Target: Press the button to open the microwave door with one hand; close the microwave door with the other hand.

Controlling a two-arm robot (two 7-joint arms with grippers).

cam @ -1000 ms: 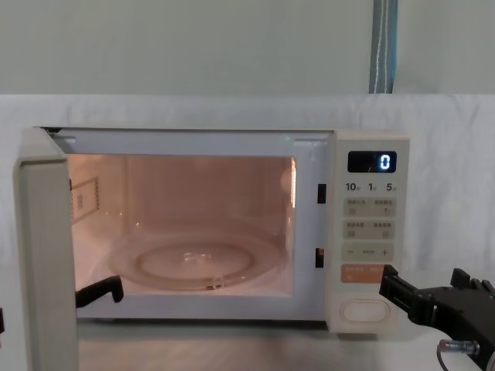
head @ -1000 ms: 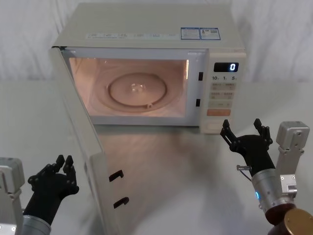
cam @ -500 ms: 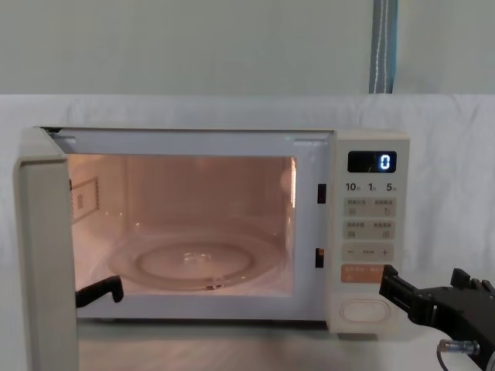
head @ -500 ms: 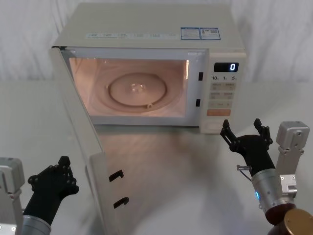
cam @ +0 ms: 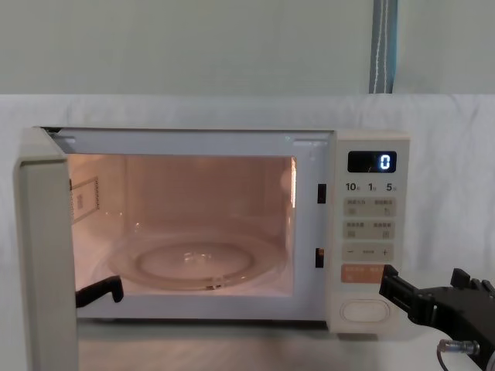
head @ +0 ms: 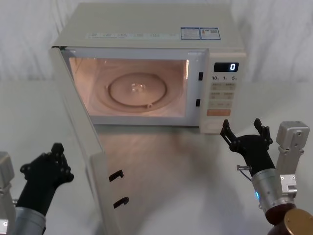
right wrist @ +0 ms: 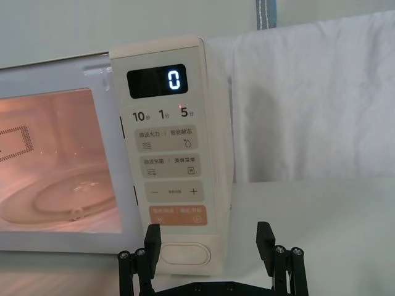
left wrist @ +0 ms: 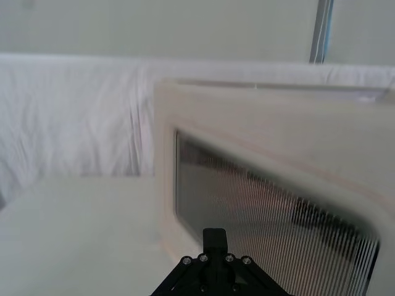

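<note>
The microwave [head: 146, 73] stands at the back of the white counter [head: 195, 176] with its door [head: 80, 142] swung wide open on the left hinge, edge-on toward the robot. The lit cavity shows the glass turntable [head: 138, 91]. In the chest view the door [cam: 46, 255] stands at the far left. The display [right wrist: 157, 81] reads 0.

The right end effector [head: 246, 133] hovers just in front of the control panel [head: 223, 95], level with the oval button [right wrist: 182, 254] at its bottom, prongs spread apart and holding nothing.

The left end effector [head: 49, 166] sits low at the left, outside the open door and near its outer face; its fingers look drawn together, gripping nothing. Its wrist view faces the door's window [left wrist: 265, 216] close up.
</note>
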